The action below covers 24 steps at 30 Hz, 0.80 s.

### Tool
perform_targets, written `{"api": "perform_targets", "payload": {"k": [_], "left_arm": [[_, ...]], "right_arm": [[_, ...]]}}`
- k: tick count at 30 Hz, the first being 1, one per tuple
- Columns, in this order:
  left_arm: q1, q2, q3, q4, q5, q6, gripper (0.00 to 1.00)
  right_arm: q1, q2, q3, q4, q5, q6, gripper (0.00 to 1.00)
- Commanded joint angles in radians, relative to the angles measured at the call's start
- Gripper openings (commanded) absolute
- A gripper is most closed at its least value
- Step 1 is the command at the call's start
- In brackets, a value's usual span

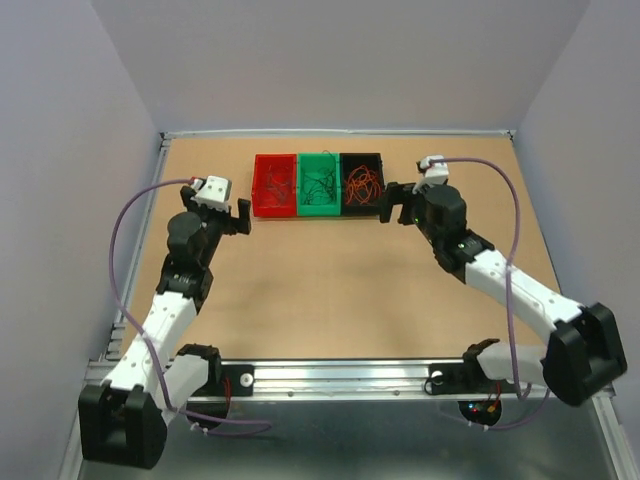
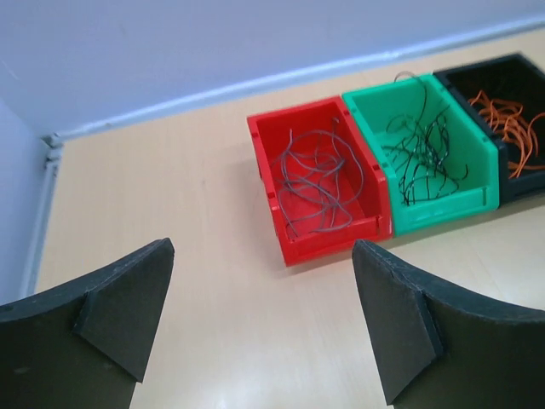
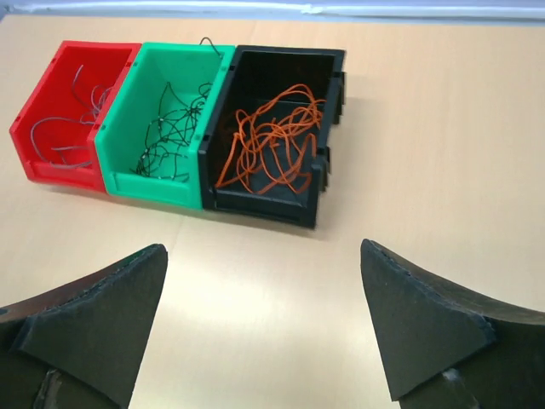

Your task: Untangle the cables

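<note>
The cables lie sorted in three bins in a row at the far middle of the table. Grey wires [image 2: 317, 181] are in the red bin [image 2: 334, 242], dark wires [image 2: 422, 158] in the green bin [image 2: 444, 208], and orange wires [image 3: 272, 146] in the black bin [image 3: 255, 205]. My left gripper [image 1: 240, 216] is open and empty over bare table just left of the red bin; in its wrist view [image 2: 264, 315] nothing is between the fingers. My right gripper [image 1: 386, 202] is open and empty just right of the black bin, also over bare table in its wrist view [image 3: 264, 319].
The wooden table [image 1: 340, 290] is boxed in by grey walls on the left, back and right. A metal rail [image 1: 340, 378] with the arm bases runs along the near edge. Lilac cables [image 1: 122, 250] loop beside each arm.
</note>
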State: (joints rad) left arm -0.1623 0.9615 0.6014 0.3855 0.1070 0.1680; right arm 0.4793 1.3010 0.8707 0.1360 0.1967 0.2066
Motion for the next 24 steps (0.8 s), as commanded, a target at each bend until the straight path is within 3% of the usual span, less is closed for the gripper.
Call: {"api": "perform_targets", "payload": {"k": [1,9,14,24], "left_arm": [[0.02,-0.197,-0.139,0.168,0.028,0.011,0.99],[0.021,-0.36,-0.273,0.162,0.045,0.015,0.99],[0.021,-0.359,-0.305,0.2,0.092,0.007,0.99],[0.021,-0.32,-0.301,0.202,0.128,0.007,0.99]], "right_arm": [[0.002,-0.239,-0.209,0.106,0.049,-0.042,1.0],[0.004,-0.667,-0.489,0.126,0.113,0.007,1.0],[0.004,-0.876,-0.57,0.132,-0.026,0.037,1.0],[0.002,-0.919,-0.595,0.132,0.015,0.056,1.0]]}}
